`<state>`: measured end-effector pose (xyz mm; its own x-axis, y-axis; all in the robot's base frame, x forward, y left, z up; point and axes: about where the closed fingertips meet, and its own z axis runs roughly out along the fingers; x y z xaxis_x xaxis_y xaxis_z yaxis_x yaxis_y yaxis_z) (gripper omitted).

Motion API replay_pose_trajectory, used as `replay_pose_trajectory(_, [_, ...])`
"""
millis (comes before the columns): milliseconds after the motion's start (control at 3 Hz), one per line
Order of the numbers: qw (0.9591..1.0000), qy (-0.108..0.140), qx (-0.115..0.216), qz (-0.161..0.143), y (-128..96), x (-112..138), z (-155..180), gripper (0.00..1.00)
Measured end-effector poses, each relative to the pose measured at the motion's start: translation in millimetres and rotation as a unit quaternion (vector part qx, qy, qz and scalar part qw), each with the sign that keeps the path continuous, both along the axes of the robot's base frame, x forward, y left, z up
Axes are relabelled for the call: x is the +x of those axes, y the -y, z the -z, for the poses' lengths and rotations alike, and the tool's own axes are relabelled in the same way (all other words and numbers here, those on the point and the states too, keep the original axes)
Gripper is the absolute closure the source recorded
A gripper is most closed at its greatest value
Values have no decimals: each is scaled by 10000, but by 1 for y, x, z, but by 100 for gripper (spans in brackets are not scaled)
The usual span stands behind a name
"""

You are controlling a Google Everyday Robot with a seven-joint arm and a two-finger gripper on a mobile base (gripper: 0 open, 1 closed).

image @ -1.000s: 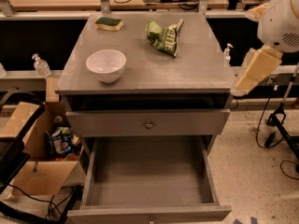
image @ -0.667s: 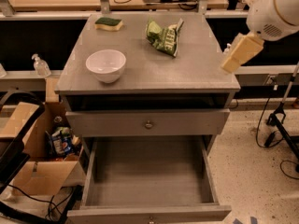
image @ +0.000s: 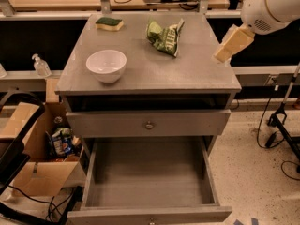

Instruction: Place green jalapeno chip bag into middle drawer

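Note:
The green jalapeno chip bag lies crumpled on the grey cabinet top, at the back and right of centre. The middle drawer is pulled out at the bottom of the cabinet, its plain grey floor bare and a small knob on its front. My gripper, tan with a white arm behind it, hangs over the right edge of the top. It is to the right of the bag, apart from it, with nothing in it.
A white bowl stands front left on the top, and a green-and-yellow sponge lies at the back left. A shallower closed drawer sits above the open one. A cardboard box, a blue snack bag and a bottle are on the left. Cables are on the right.
My gripper has moved back and to the left, from beside the cabinet's right side to over the top's right edge. The bag, the bowl and the drawers have not moved.

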<state>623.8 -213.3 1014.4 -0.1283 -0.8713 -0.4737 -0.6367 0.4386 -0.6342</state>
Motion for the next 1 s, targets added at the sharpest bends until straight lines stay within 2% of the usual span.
replay_pose_trajectory(333, [9997, 144, 163, -131, -12, 34, 5, 0])
replay_pose_trajectory(667, [9983, 274, 429, -286, -29, 111, 17, 0])
replay_pose_trajectory(1000, [9971, 314, 620, -305, -39, 157, 23, 0])
